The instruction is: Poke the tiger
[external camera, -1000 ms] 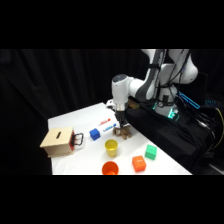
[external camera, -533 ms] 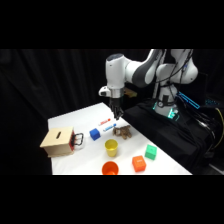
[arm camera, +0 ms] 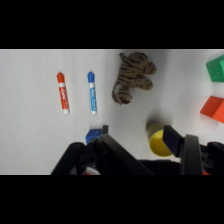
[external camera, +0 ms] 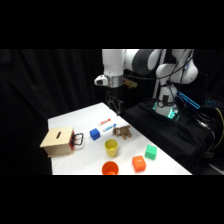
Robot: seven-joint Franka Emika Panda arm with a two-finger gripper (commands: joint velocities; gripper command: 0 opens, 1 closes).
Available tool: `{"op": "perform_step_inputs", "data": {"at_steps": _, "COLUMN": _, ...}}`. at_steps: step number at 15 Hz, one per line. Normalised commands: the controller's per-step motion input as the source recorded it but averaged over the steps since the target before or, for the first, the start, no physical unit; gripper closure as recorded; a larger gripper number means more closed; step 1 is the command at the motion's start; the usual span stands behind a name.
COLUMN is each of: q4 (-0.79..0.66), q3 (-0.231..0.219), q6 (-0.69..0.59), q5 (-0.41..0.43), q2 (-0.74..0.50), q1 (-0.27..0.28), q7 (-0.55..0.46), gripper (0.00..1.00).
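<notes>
Bowls first: nearest us in the side view we see an orange bowl (external camera: 110, 168) at the table's (external camera: 65, 120) front edge, with an orange block (external camera: 138, 163) beside it and a green block (external camera: 150, 152) a little further right. Behind them stands the yellow cup (external camera: 111, 147), and to the left a tan cardboard box (external camera: 58, 141) with a slot in its top. A blue block (external camera: 94, 133) sits between the box and the cup. Just past the cup lies the tiger (external camera: 122, 132) — brown, striped, on its side near the table's right edge, touching nothing. Beyond it we find two markers lying side by side, one blue-capped (external camera: 109, 127) and one red-capped (external camera: 105, 121). Above the table's far end hangs the gripper (external camera: 116, 104), well clear of the tiger and of the table top. From the wrist we look down on the tiger (arm camera: 131, 76), with the blue marker (arm camera: 92, 92) and red marker (arm camera: 62, 92) to its left, the cup (arm camera: 161, 140) below it, and the green and orange blocks at the right edge. The gripper's (arm camera: 145, 150) black fingers rise from the bottom edge with a gap between them — spread, holding nothing.
</notes>
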Motion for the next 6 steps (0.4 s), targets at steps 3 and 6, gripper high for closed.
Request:
{"op": "perform_step_inputs", "data": {"at_steps": 3, "q4": 0.17, "q3": 0.082, "q6": -0.17, "q5": 0.021, "q2": -0.04, "q1": -0.016, "q7": 0.10, "gripper": 0.00}}
{"op": "perform_step_inputs", "data": {"at_steps": 6, "q4": 0.11, "q3": 0.086, "q6": -0.03, "q5": 0.004, "q2": -0.06, "q1": -0.001, "q7": 0.19, "gripper": 0.00}}
